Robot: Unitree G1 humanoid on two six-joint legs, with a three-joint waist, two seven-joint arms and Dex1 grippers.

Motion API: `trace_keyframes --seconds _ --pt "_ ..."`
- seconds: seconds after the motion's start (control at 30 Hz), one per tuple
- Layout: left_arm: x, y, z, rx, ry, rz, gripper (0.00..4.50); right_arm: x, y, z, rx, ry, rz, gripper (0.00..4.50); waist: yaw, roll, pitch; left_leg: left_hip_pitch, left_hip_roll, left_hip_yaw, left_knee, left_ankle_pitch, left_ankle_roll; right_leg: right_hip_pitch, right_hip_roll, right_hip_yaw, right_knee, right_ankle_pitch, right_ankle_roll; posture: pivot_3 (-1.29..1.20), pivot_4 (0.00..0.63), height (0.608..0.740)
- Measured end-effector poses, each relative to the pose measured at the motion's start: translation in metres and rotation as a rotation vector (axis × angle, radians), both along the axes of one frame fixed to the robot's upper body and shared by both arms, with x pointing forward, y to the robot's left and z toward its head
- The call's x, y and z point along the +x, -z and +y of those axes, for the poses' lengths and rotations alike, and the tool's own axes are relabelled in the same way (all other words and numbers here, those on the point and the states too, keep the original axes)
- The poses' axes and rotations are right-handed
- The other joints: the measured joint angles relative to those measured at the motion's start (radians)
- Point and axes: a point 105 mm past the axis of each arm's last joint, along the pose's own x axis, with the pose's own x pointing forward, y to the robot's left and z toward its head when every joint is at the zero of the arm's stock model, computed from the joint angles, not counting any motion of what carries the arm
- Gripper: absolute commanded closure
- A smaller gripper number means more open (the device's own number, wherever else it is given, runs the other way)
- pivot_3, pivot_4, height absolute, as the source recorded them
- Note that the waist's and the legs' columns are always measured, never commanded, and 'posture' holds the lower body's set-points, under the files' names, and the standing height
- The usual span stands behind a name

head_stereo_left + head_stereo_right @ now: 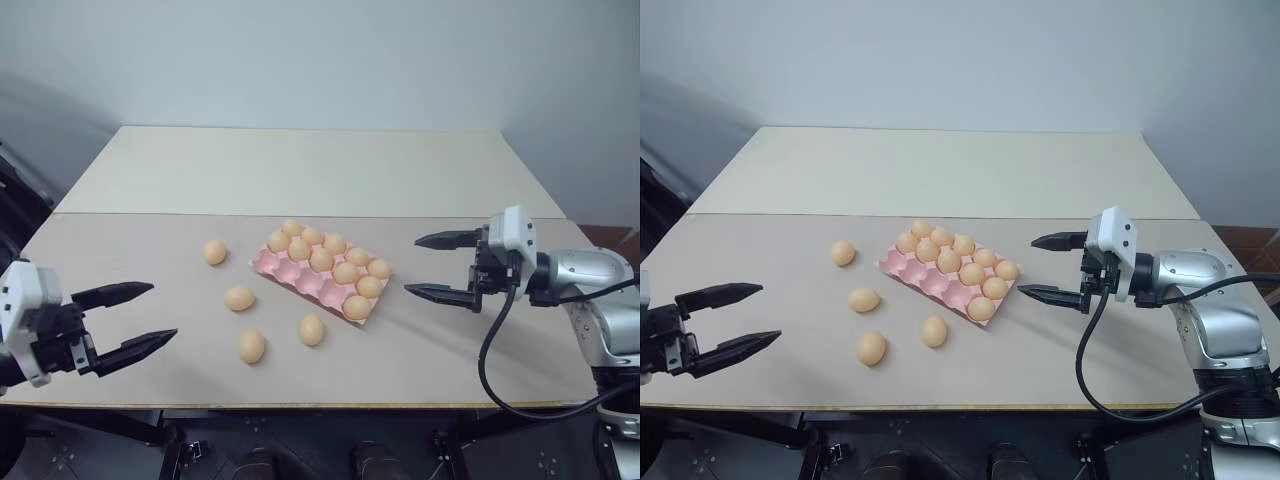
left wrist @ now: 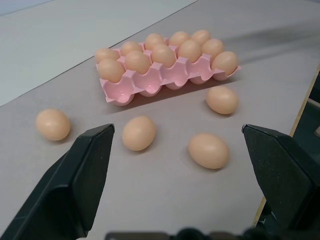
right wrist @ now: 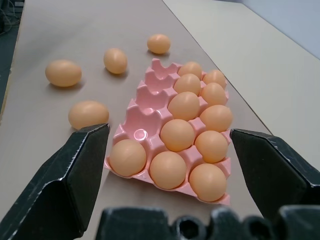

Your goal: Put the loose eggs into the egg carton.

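The pink egg carton (image 1: 300, 278) lies at an angle in the middle of the table. Most of its cups hold eggs (image 1: 321, 260); the row nearest me has several empty cups. Several loose eggs lie on the table left of and in front of it: one (image 1: 214, 252) off its far left corner, one (image 1: 239, 298), one (image 1: 251, 346) and one (image 1: 311, 329) close to its near side. My left gripper (image 1: 163, 310) hovers open at the near left, pointing toward the loose eggs (image 2: 139, 133). My right gripper (image 1: 412, 265) is open just right of the carton (image 3: 142, 115), empty.
The table is a grey-brown board (image 1: 120, 250) with a paler board (image 1: 300, 170) behind it. Its front edge (image 1: 320, 405) runs just below the loose eggs. A black cable (image 1: 486, 370) hangs from the right wrist. A plain wall stands behind.
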Motion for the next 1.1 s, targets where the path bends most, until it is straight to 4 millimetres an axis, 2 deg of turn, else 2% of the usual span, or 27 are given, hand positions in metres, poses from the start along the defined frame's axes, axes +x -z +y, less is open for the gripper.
trace_keyframes --seconds 0.57,0.8,0.9,1.1 --pt "0.001 -0.003 -0.001 -0.011 0.009 -0.008 0.05 -0.003 0.0 0.001 -0.01 -0.033 -0.002 0.0 0.0 0.0 0.0 0.0 0.0 0.0 0.0 0.0 0.0 0.0 0.0 0.0 0.0 0.0 0.0 0.0 0.15 0.74" --pt "-0.001 -0.004 0.002 0.005 0.052 0.019 0.05 -0.006 -0.009 0.0 -0.046 -0.074 -0.017 0.0 -0.001 0.0 0.0 0.0 0.0 0.0 0.0 0.0 0.0 0.0 0.0 0.0 0.0 0.0 0.0 0.0 0.15 0.74" --pt "-0.002 -0.005 0.002 0.005 0.081 0.031 0.05 -0.012 -0.005 0.007 -0.067 -0.126 -0.007 0.0 0.0 0.0 0.0 0.0 0.001 0.0 0.0 0.0 0.0 0.0 0.0 0.0 0.0 0.0 0.0 0.0 0.15 0.74" --pt "0.002 -0.005 -0.01 0.004 0.178 0.048 0.05 -0.025 0.007 0.043 -0.116 -0.297 -0.005 0.0 -0.003 0.0 0.0 0.0 0.001 0.0 0.0 0.0 0.0 -0.001 0.001 0.001 0.0 0.0 0.0 0.0 0.15 0.74"
